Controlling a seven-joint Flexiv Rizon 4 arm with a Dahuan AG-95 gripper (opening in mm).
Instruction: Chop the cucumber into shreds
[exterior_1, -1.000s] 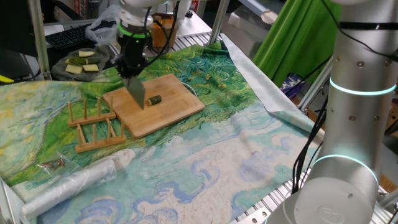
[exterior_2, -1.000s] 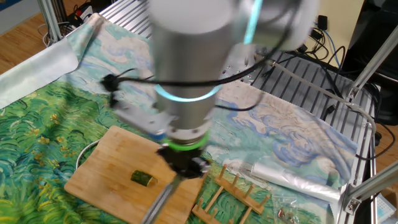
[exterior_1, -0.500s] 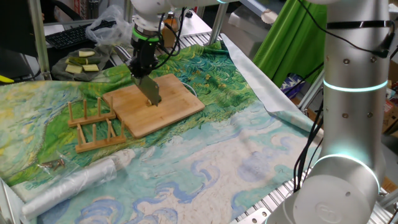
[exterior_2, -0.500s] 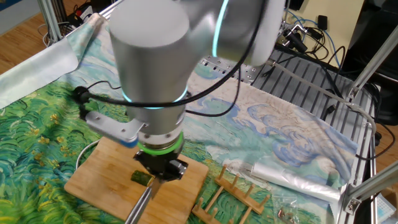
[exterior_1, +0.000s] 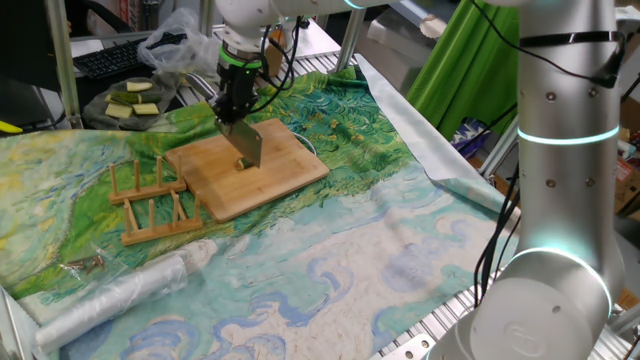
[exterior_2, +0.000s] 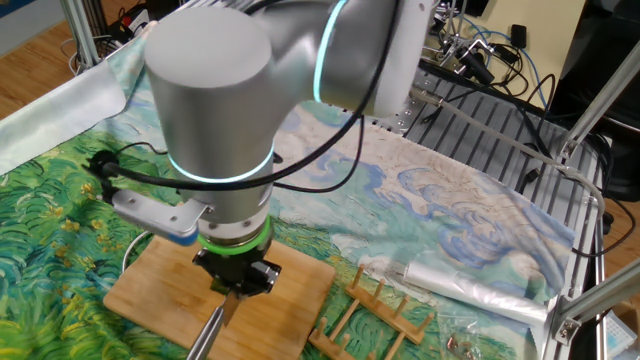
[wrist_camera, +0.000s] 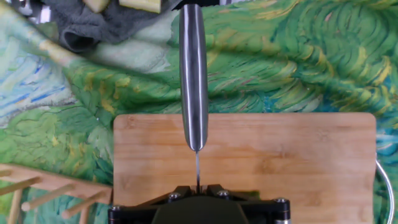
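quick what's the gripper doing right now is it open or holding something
Gripper: shut on the knife, blade down over the cutting board.

The table (exterior_1: 400, 250) was covered by a painted green-and-blue cloth (exterior_1: 330, 240). On the cloth lay a wooden cutting board (exterior_1: 250, 175), a wooden rack (exterior_1: 155, 200) just beside it, and a clear plastic roll (exterior_1: 120, 290) near the front edge.

The middle of the board (exterior_1: 250, 165) is taken up by the knife (exterior_1: 246, 148) and the gripper (exterior_1: 234, 105) above it. One side is hemmed by the rack (exterior_1: 155, 200), just beside the board. Open cloth (exterior_1: 400, 250) is left along the other sides.
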